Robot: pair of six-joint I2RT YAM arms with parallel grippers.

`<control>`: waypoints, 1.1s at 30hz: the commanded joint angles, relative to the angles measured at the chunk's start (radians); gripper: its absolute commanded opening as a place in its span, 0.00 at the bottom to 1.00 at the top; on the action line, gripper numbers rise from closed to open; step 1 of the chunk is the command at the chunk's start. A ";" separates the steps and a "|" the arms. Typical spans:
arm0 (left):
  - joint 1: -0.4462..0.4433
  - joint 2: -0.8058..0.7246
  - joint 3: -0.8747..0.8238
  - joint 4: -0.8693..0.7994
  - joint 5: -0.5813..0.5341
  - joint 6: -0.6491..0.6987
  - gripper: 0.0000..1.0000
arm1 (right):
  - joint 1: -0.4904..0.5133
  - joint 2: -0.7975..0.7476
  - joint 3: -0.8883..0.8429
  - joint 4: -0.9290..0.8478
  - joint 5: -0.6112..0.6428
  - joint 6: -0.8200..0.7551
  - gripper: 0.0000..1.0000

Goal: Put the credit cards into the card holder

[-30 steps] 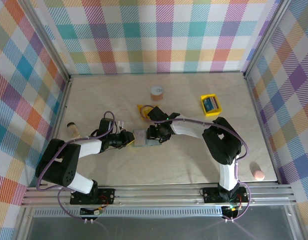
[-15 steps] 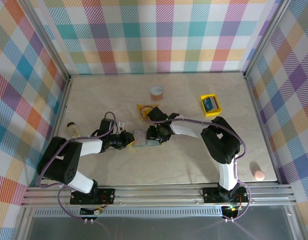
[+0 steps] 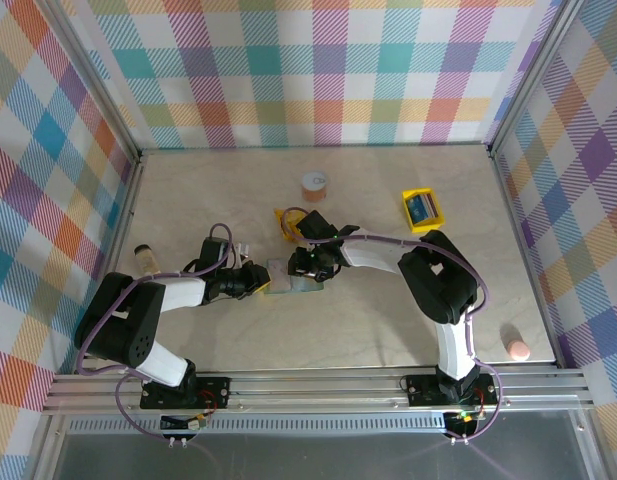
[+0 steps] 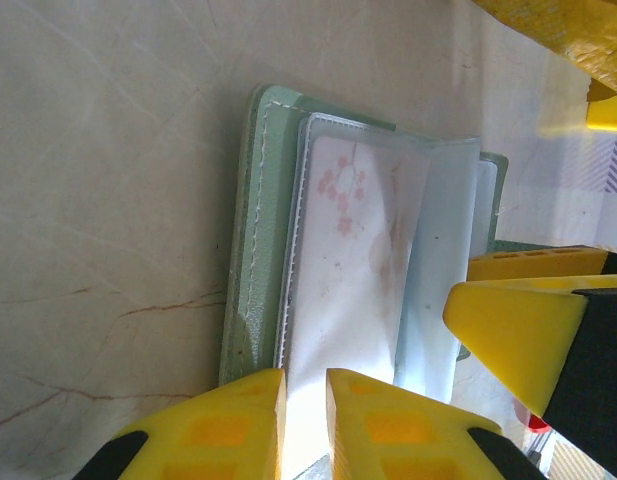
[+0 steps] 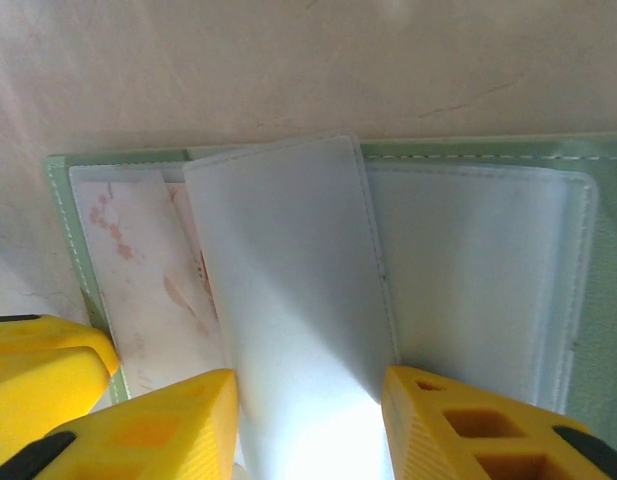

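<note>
No word, brand, number or sign can be read anywhere. The soft sage-green folding card holder [image 4: 250, 250] lies open, and the insert under its clear plastic sleeve carries a faint pink blossom print [image 4: 338, 190] with no lettering. The blue card [image 3: 420, 207] in the small bright yellow square tray [image 3: 424, 227] is too small for any print to be made out. The printing on the crinkly orange-yellow packet [image 3: 284, 220] is not legible.
</note>
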 commanded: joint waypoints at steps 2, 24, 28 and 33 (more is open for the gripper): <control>-0.013 0.002 0.004 0.010 0.001 0.022 0.18 | 0.012 0.043 0.014 0.009 -0.030 0.004 0.41; -0.013 -0.031 -0.002 -0.043 -0.048 0.015 0.17 | 0.083 0.051 0.127 -0.083 0.071 -0.074 0.34; -0.011 -0.062 0.000 -0.080 -0.079 0.017 0.17 | 0.083 0.055 0.131 -0.078 0.060 -0.073 0.34; -0.010 -0.102 0.004 -0.129 -0.103 0.016 0.17 | 0.083 0.065 0.132 -0.065 0.039 -0.065 0.33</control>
